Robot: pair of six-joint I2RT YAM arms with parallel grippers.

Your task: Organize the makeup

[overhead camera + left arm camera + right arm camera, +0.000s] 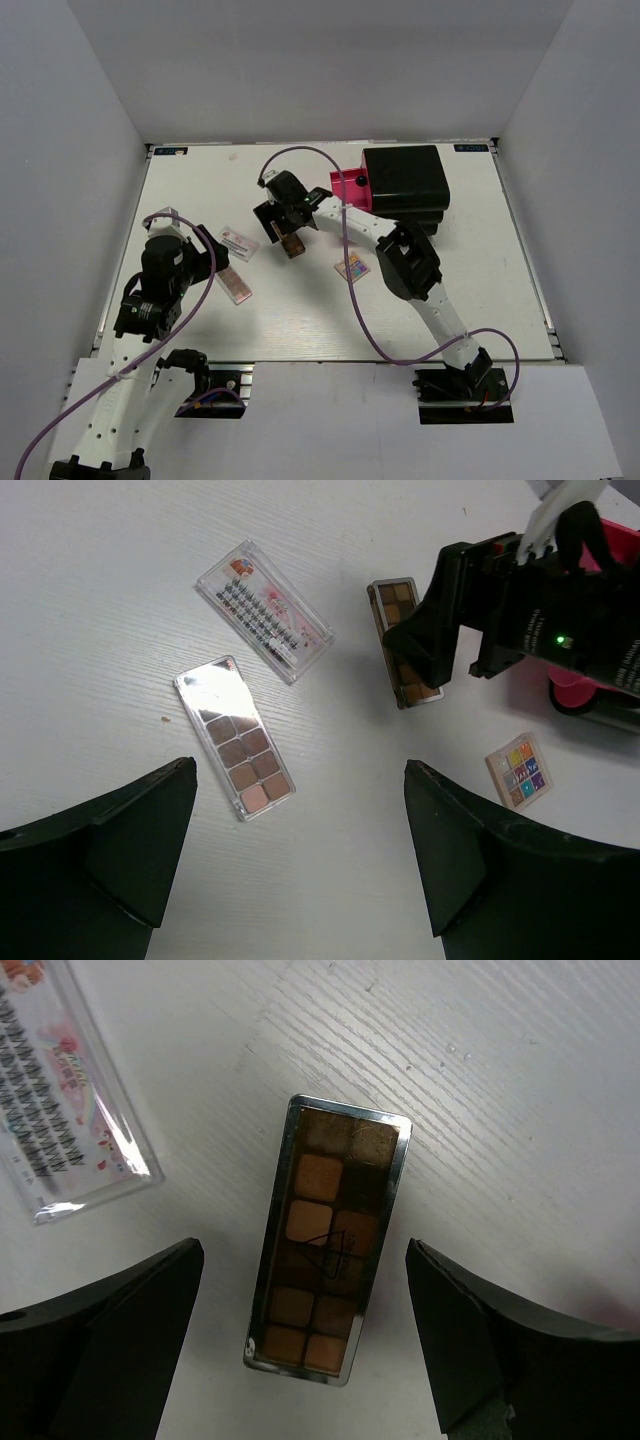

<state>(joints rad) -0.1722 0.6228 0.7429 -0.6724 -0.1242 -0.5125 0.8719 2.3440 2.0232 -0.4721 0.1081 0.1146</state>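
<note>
A long dark brown eyeshadow palette [328,1240] lies flat on the white table, directly below my right gripper [303,1295], which is open and astride it without touching. In the top view the right gripper [284,230] hovers over this palette [293,245]. A second long palette with pinkish-brown pans [235,738] lies ahead of my left gripper [300,850], which is open and empty above bare table. The square pastel palette [519,770] lies to the right, also in the top view [351,267]. No lipstick tubes are in view.
A clear box of false lashes [263,611] lies between the two long palettes. The black drawer box [405,180] stands at the back right with a pink drawer [348,190] pulled out. The right arm [400,255] stretches across the table's middle.
</note>
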